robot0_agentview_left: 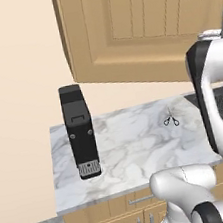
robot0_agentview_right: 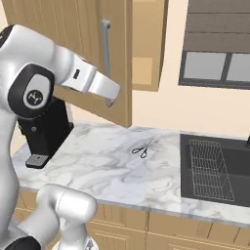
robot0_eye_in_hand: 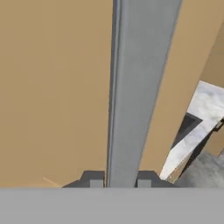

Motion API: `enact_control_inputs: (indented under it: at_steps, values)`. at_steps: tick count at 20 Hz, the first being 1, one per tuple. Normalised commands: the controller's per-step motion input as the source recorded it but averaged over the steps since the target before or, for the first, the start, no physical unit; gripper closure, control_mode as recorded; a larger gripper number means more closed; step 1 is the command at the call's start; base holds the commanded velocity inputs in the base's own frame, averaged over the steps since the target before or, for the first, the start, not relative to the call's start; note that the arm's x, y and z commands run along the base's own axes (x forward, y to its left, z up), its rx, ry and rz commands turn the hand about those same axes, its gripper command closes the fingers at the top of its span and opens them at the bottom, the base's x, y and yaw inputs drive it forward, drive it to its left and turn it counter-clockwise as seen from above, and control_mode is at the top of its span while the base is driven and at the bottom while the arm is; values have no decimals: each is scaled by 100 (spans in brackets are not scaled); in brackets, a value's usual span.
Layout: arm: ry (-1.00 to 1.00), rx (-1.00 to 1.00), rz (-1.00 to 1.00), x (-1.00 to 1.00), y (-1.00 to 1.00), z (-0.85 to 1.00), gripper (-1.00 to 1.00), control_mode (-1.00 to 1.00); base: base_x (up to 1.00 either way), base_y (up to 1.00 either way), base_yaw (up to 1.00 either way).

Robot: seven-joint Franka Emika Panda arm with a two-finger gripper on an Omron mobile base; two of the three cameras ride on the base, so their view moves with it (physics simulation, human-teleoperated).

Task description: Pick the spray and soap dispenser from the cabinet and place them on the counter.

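Observation:
The cabinet hangs above the counter, and its grooved door is swung partly out from the wall. In the hand view the door's long grey bar handle runs straight up between my two fingertips. My gripper is shut on that handle near its lower end, where the white forearm ends at the gripper. The spray and the soap dispenser are hidden behind the door. Marble of the counter stretches out below the arm.
A black coffee machine stands on the counter's left part, in front of the door's sweep. Small scissors lie mid-counter. A dark sink with a wire rack lies to the right, under a window.

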Motion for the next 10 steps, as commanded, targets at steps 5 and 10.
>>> enact_control_inputs:
  at_steps: [5,10]
  values:
    - [-18,-17,-2,-52,55,-26,100,-100,0,0,0]
    - [3,-12,-2,-27,66,-6,100,-100,0,0,0]
